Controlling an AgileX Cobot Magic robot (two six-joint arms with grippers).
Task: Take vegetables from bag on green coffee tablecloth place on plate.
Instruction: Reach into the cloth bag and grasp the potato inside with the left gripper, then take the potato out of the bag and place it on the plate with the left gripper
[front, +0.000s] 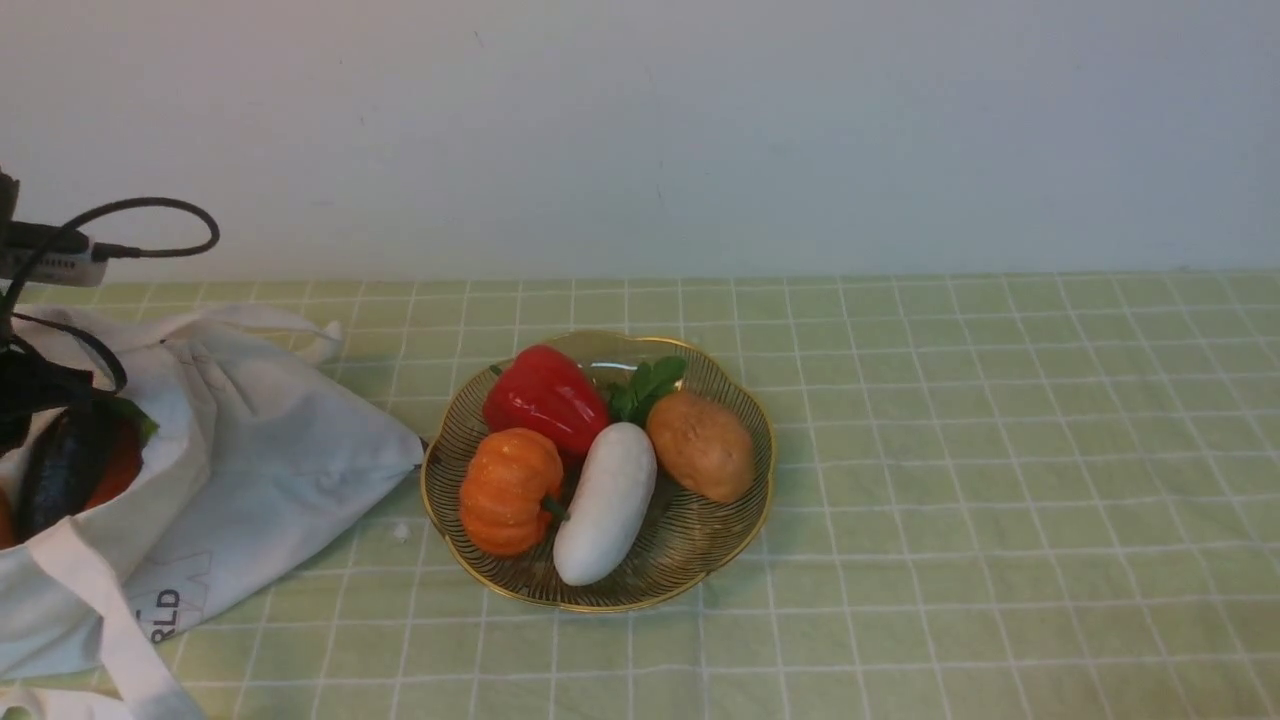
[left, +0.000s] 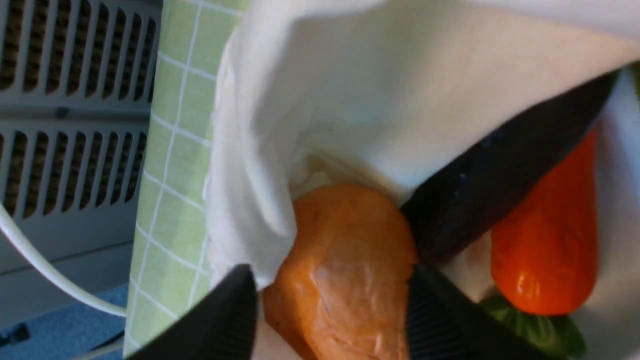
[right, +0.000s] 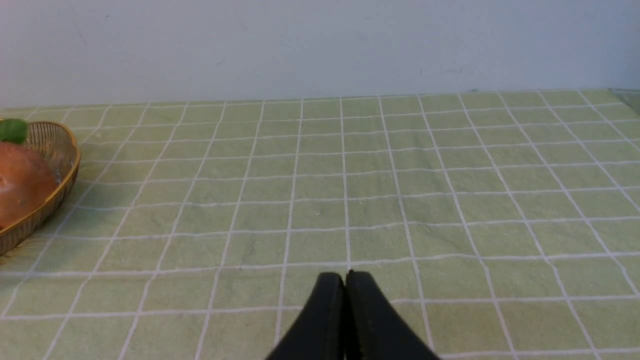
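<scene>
The white bag (front: 250, 450) lies at the left on the green coffee tablecloth (front: 1000, 450). Its mouth shows a dark aubergine (front: 60, 470) and a red vegetable (front: 120, 465). My left arm (front: 35, 385) reaches into that mouth. In the left wrist view my left gripper (left: 332, 320) is open, with one black finger on each side of a brown potato (left: 345, 270). Next to it lie the aubergine (left: 500, 170) and the red vegetable (left: 547, 250). The plate (front: 735, 520) holds a red pepper (front: 545, 395), an orange pumpkin (front: 508, 490), a white radish (front: 605, 505) and a potato (front: 702, 445). My right gripper (right: 345, 276) is shut over bare cloth.
A grey slatted panel (left: 70, 100) and a white cable (left: 45, 270) lie beyond the cloth's edge beside the bag. A bag strap (front: 110, 620) trails toward the front edge. A pale wall (front: 640, 130) stands behind the table. The plate's rim (right: 65, 175) is far to one side of the right gripper.
</scene>
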